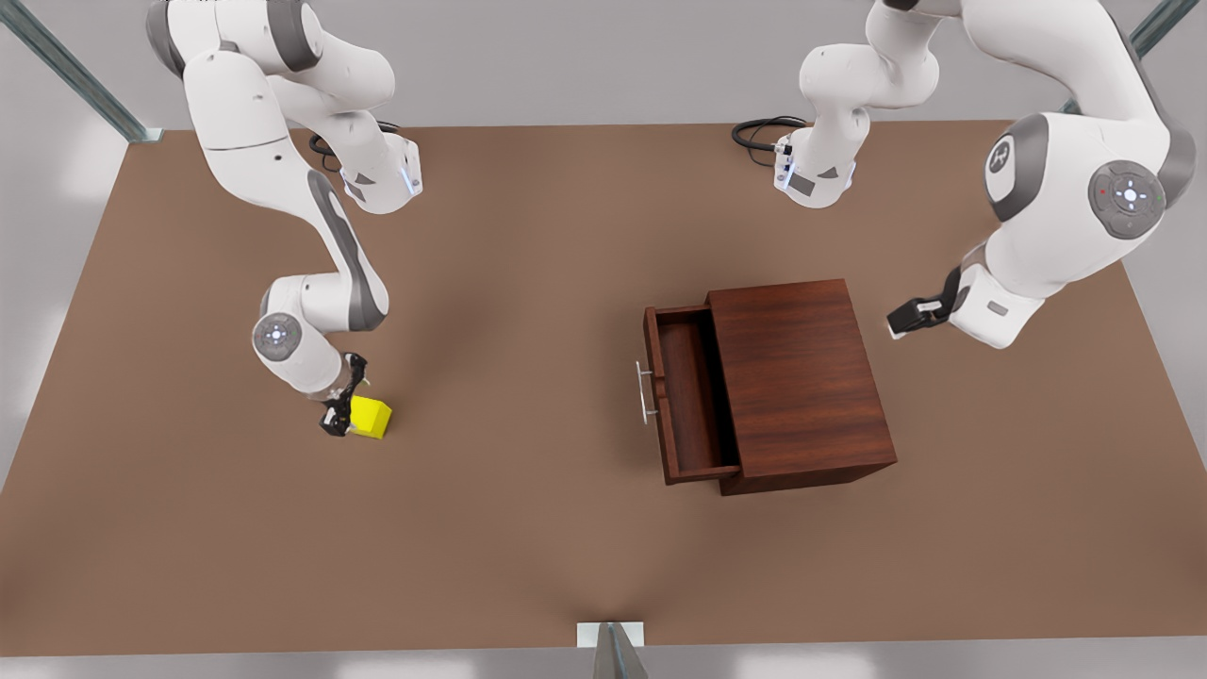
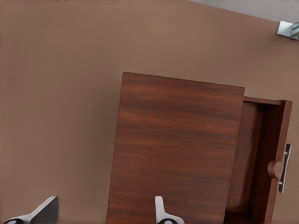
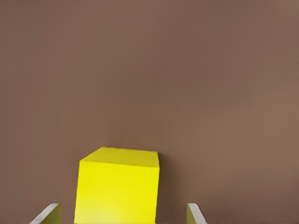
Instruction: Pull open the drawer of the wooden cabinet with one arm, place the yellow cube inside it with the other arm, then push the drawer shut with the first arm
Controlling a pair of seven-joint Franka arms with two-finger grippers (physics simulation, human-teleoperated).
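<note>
The wooden cabinet [image 1: 801, 377] [image 2: 177, 149] stands right of the table's middle in the front view. Its drawer [image 1: 693, 396] [image 2: 261, 158] is pulled out toward the front view's left and holds nothing, and its metal handle [image 1: 646, 391] [image 2: 283, 168] is free. My left gripper [image 1: 910, 319] [image 2: 103, 212] hovers open behind the cabinet, off its back right corner, touching nothing. The yellow cube [image 1: 370, 417] [image 3: 119, 186] rests on the table at the front view's left. My right gripper [image 1: 347, 401] [image 3: 122, 214] is lowered over it, open, one finger on each side with a small gap to the cube.
The brown table [image 1: 528, 528] stretches bare between the cube and the open drawer. Black cables [image 1: 759, 132] lie by the arm bases at the back. A metal post [image 1: 613, 651] stands at the front edge.
</note>
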